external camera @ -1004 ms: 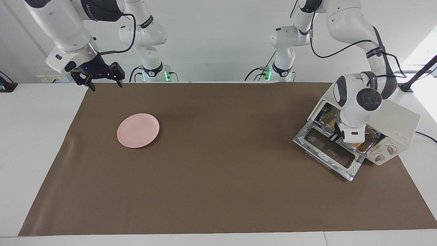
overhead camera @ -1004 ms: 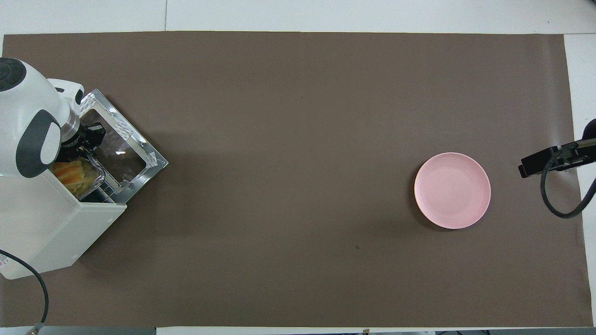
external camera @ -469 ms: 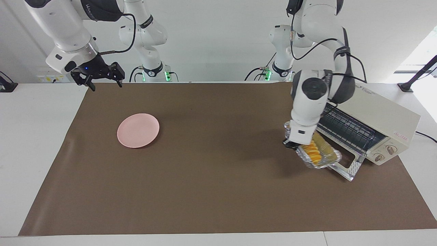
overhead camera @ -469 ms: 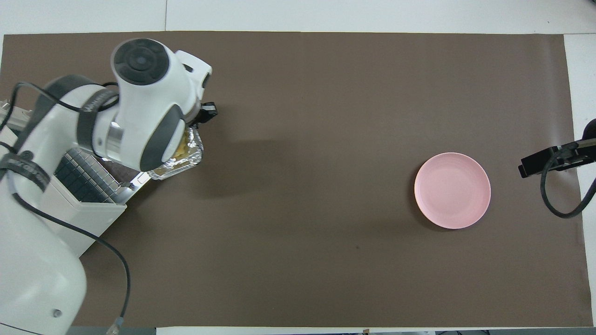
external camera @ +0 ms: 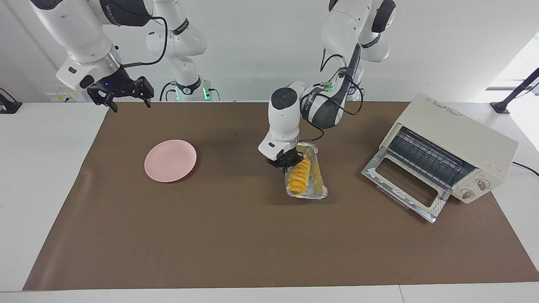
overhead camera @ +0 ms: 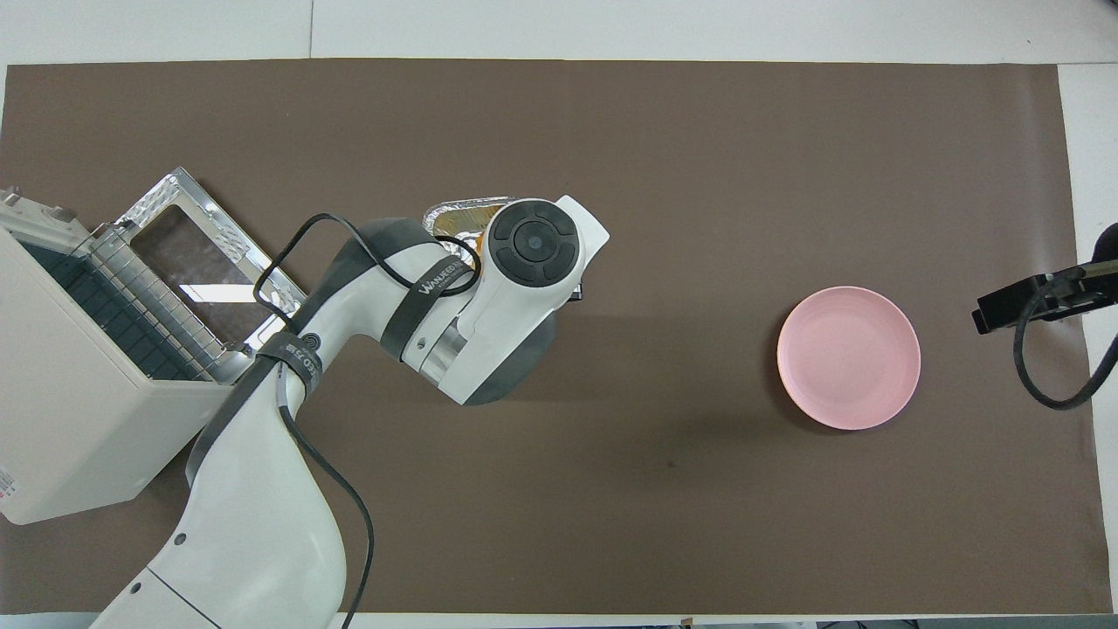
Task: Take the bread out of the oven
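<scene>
Bread (external camera: 300,175): 1 loaf in foil tray (external camera: 315,182), mid-mat, oven (external camera: 454,147) at its 3 o'clock. Left gripper (external camera: 287,165) pinched the tray rim. Judged light, soft, crumbly; foil flimsy, best gripped at rim. Right gripper (external camera: 128,102) waited, fingers spread.

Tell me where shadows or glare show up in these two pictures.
Facing view: a soft shadow lies on the brown mat under the foil tray held by the left tool, and daylight washes out the corner past the oven. Overhead view: the oven's open glass door carries a bright reflection; the plate casts a faint shadow.
</scene>
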`<act>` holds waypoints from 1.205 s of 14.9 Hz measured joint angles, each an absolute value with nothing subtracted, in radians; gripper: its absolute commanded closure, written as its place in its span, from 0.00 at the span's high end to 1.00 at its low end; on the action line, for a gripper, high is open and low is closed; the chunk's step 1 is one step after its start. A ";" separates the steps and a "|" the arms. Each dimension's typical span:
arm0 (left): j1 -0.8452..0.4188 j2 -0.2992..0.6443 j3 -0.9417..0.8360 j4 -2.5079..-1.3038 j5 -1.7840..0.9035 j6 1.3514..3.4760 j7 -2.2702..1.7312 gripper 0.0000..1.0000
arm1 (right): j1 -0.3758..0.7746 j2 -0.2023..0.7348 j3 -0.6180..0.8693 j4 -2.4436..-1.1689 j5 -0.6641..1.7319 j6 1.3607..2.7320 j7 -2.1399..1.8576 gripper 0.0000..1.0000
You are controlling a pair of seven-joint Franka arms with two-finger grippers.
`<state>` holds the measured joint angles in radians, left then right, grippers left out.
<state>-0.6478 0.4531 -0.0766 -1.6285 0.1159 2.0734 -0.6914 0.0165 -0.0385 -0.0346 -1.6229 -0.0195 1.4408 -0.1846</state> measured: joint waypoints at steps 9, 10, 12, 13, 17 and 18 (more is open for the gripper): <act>-0.671 0.467 -0.054 -1.632 0.074 2.079 -0.724 1.00 | 0.017 -0.039 -0.035 -1.623 -0.020 1.441 -0.185 1.00; -0.667 0.462 -0.044 -1.628 0.074 2.067 -0.731 1.00 | 0.017 -0.039 -0.035 -1.623 -0.020 1.441 -0.185 1.00; -0.613 0.422 -0.024 -1.619 0.074 2.005 -0.734 1.00 | 0.017 -0.039 -0.035 -1.623 -0.020 1.441 -0.185 1.00; -0.557 0.389 -0.019 -1.615 0.074 1.949 -0.725 1.00 | 0.017 -0.039 -0.035 -1.623 -0.020 1.441 -0.185 1.00; -0.272 0.240 -0.012 -1.613 0.073 1.707 -0.444 1.00 | 0.015 -0.039 -0.036 -1.623 -0.020 1.441 -0.185 1.00; -0.209 0.212 -0.011 -1.613 0.072 1.659 -0.358 1.00 | 0.014 -0.039 -0.037 -1.623 -0.020 1.440 -0.185 1.00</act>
<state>-0.2088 0.2123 -0.0107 -1.6125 0.0721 1.6589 -0.3582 0.0141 -0.0391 -0.0367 -1.6229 -0.0196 1.4401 -0.1846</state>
